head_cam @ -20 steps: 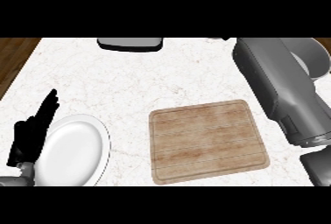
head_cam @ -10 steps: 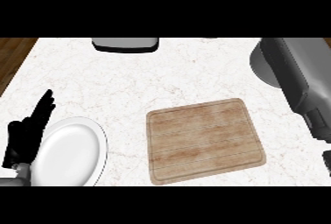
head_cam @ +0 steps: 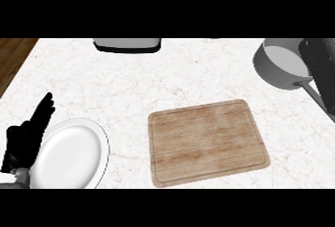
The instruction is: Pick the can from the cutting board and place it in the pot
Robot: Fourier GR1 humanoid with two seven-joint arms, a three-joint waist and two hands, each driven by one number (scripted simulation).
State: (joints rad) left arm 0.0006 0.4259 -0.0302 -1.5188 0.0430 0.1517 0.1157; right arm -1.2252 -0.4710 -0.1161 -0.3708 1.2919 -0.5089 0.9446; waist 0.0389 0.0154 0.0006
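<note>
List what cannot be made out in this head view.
- The can: it shows nowhere. The cutting board lies bare, and a dark shape covers the right part of the pot.
- The right hand: probably that dark shape, cut off by the right edge. Whether it holds anything cannot be told.
- The grey object at the top: cut off by the upper edge, so its kind is unclear.

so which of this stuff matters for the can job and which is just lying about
Job:
- cutting board, no can on it
- pot, top right; can not visible

Lying about:
- white plate
- dark object at the far edge
- left robot hand, resting beside the plate
</note>
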